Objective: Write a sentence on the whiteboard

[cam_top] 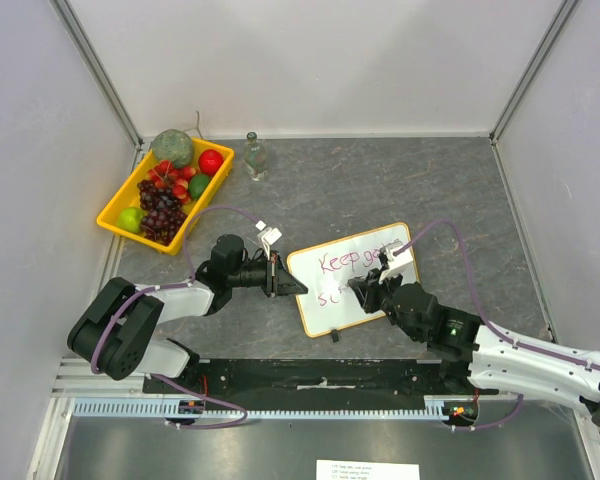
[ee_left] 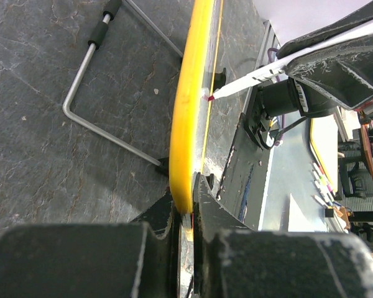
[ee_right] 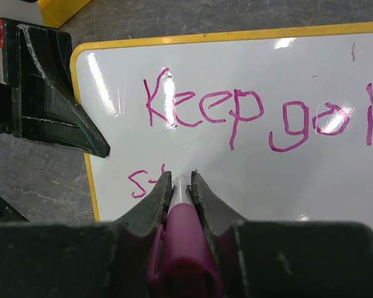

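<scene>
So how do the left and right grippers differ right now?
The left gripper clamps the whiteboard's yellow edge; the right gripper grips a pink marker. The left gripper sits beside the board, the right gripper over its writing face. Both are shut on something.

**A:** White whiteboard (ee_right: 298, 186), yellow-orange frame all round, and the writing (ee_right: 205, 108) on it is magenta!

**B:** Same magenta on the marker (ee_right: 185, 248), going white along the barrel.

**A:** Both black, those two: left pincer (ee_left: 186, 205) and right pincer (ee_right: 181, 180), scuffed pale along the edges.

**B:** The bench (cam_top: 380, 180) is dark grey, veined like stone.

**A:** Bright yellow tray (cam_top: 115, 215): dark purple grapes (cam_top: 160, 215), a red apple (cam_top: 211, 162), a green fruit (cam_top: 130, 218).

**B:** Lilac cable (cam_top: 460, 270) too, on black-and-white arms (cam_top: 540, 360).
</scene>
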`<action>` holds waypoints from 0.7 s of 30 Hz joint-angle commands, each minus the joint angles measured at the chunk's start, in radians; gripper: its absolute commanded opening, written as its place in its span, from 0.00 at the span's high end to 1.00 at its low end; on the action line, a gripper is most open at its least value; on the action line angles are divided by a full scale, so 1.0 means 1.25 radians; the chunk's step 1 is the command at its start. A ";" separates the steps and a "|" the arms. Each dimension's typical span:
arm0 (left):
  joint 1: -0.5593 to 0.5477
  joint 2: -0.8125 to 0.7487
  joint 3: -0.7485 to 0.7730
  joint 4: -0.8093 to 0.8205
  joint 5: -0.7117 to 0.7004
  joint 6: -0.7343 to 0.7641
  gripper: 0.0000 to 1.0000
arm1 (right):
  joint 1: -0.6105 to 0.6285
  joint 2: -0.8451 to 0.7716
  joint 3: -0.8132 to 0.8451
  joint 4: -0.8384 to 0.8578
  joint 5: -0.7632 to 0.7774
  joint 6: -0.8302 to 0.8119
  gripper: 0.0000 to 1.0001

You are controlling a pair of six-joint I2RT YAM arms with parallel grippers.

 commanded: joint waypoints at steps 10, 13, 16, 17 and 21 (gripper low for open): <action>-0.002 0.018 -0.007 -0.069 -0.091 0.108 0.98 | -0.003 -0.008 -0.054 -0.064 -0.007 0.024 1.00; -0.001 0.020 -0.007 -0.068 -0.091 0.108 0.98 | -0.003 -0.018 -0.062 -0.070 -0.017 0.026 1.00; -0.001 0.019 -0.005 -0.069 -0.090 0.108 0.98 | -0.003 -0.025 -0.070 -0.075 -0.023 0.030 1.00; -0.001 0.019 -0.005 -0.069 -0.090 0.108 0.98 | -0.003 -0.029 -0.073 -0.076 -0.029 0.030 1.00; -0.001 0.020 -0.005 -0.068 -0.091 0.108 0.98 | -0.003 -0.035 -0.080 -0.075 -0.036 0.033 1.00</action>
